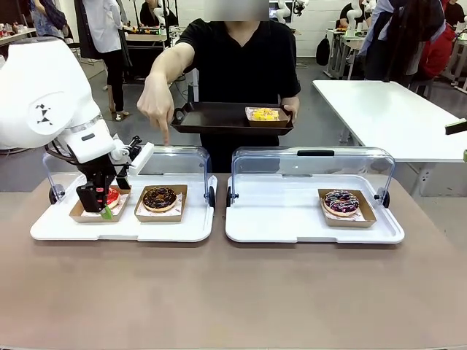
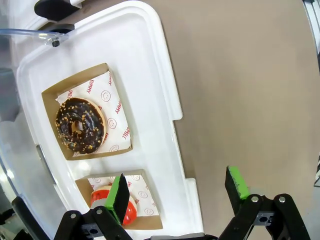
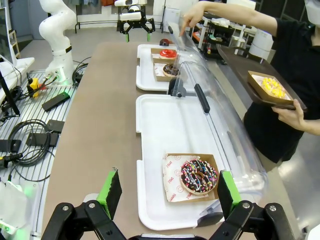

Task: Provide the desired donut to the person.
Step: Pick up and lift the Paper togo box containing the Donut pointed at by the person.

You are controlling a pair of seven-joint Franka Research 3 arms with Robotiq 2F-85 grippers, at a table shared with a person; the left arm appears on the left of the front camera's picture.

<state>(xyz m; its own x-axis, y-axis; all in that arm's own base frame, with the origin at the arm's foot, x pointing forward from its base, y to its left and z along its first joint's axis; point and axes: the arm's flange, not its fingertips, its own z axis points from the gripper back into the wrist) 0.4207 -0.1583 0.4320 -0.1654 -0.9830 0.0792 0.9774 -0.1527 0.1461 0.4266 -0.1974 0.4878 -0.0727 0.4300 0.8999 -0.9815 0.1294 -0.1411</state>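
Note:
A person (image 1: 237,58) in a black T-shirt holds a dark tray (image 1: 211,117) carrying a yellow donut (image 1: 264,114). Their other hand (image 1: 155,108) points one finger down over the left case, above the chocolate donut (image 1: 159,198). My left gripper (image 1: 101,205) hangs open over the red donut (image 1: 112,197) beside it. In the left wrist view the left gripper (image 2: 177,192) is open, one finger partly covering the red donut (image 2: 132,212), with the chocolate donut (image 2: 80,125) farther off. My right gripper (image 3: 167,192) is open off to the right of a sprinkled chocolate donut (image 3: 199,176).
Two white trays (image 1: 117,230) (image 1: 292,226) sit side by side with their clear lids (image 1: 314,164) raised at the back. Each donut lies in a brown paper boat. Bare brown table lies in front of both trays. A white table (image 1: 387,109) stands at the back right.

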